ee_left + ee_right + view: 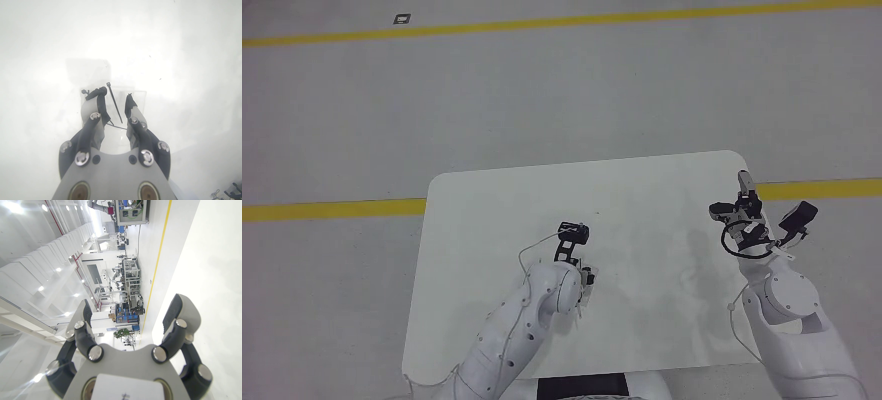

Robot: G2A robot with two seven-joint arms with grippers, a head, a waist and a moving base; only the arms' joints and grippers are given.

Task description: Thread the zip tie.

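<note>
Left wrist view looks down on a black zip tie point(114, 102) at a clear plastic piece on the white table point(170, 56). It sits in the gap between the spread jaws of the left gripper point(116, 92), touching neither one. Its square head points to the far side and its tapered tail points back toward the wrist. The black covering on the fingers point(102, 106) looks torn and ragged at the tips.

In the top view the left gripper point(572, 236) is left of the table's middle. The right gripper point(131, 300) is at the table's right edge, its jaws wide apart with nothing between them, aimed out across the room rather than at the work.

The tie looks very light, thin and smooth. It is likely springy along its length and stiff only at the head. It gives the jaws little to bite on, so it may skate away or flip when pinched.

The best hold is probably across the strap's narrow width, somewhat back from the tail, so the tip stays free. The other gripper could then steady the head, where the slot is small and demands close alignment.
</note>
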